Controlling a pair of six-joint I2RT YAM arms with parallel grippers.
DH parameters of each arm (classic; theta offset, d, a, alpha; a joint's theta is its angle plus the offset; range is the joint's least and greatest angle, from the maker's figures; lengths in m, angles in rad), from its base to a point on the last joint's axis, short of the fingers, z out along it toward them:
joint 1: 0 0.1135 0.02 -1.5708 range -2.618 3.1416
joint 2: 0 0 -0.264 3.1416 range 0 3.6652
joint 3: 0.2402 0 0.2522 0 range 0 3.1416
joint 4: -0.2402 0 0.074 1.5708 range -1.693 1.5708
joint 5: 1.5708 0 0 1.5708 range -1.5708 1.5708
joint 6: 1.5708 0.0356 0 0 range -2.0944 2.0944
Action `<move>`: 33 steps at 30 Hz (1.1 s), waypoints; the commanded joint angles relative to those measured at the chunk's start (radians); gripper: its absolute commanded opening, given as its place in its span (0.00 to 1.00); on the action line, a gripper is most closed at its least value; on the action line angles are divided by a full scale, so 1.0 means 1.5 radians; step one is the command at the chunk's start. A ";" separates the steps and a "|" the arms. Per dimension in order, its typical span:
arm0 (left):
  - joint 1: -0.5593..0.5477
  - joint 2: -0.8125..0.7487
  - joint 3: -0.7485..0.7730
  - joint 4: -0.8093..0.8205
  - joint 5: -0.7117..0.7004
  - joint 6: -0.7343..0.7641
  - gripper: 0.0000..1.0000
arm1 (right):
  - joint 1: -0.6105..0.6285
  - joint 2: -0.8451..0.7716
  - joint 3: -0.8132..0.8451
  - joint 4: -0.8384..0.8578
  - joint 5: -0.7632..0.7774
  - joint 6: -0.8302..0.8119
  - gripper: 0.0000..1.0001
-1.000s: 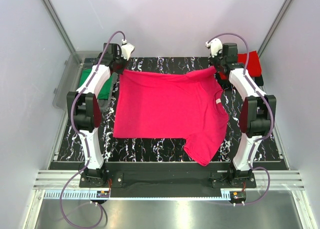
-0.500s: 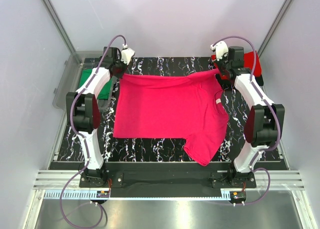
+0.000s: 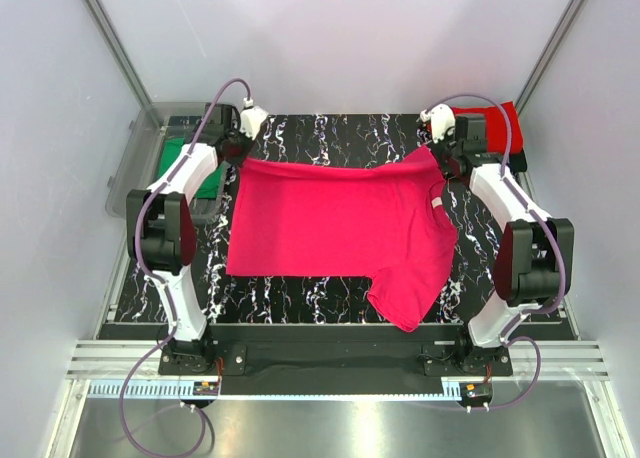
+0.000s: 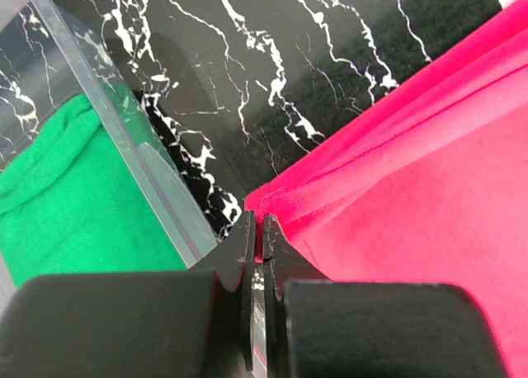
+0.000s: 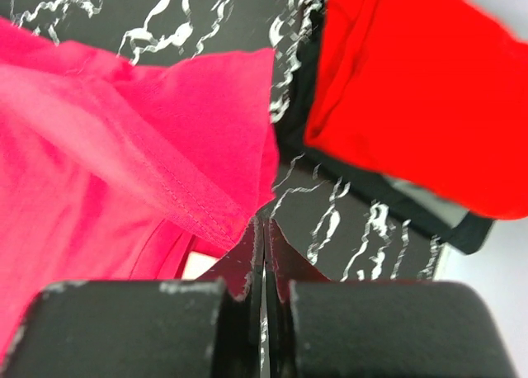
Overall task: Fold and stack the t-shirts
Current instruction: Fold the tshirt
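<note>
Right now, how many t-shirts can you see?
3: pink t-shirt spread mid-table, green t-shirt in the clear bin at left, red t-shirt at the far right. Others may be hidden.

The magenta-pink cloth t-shirt looks matt and soft, with a stitched hem along its sleeve edge. The green cloth t-shirt and the red cloth t-shirt are matt too. The black, white-veined marble-look tabletop is smooth with a faint sheen. The clear plastic bin is glossy.
</note>
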 commanded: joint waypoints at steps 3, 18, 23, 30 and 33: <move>0.004 -0.050 -0.033 0.040 0.011 0.000 0.00 | 0.002 -0.040 -0.041 -0.003 -0.032 0.021 0.00; 0.004 -0.078 -0.138 0.049 0.005 0.002 0.00 | 0.006 -0.048 -0.146 -0.012 -0.048 0.037 0.00; 0.004 -0.081 -0.156 0.054 0.004 0.000 0.00 | 0.010 -0.054 -0.164 -0.012 -0.050 0.041 0.00; 0.004 -0.086 -0.181 0.060 -0.005 0.006 0.00 | 0.011 -0.062 -0.174 -0.019 -0.051 0.047 0.00; 0.004 -0.092 -0.193 0.061 -0.010 0.011 0.00 | 0.012 -0.066 -0.179 -0.021 -0.052 0.050 0.00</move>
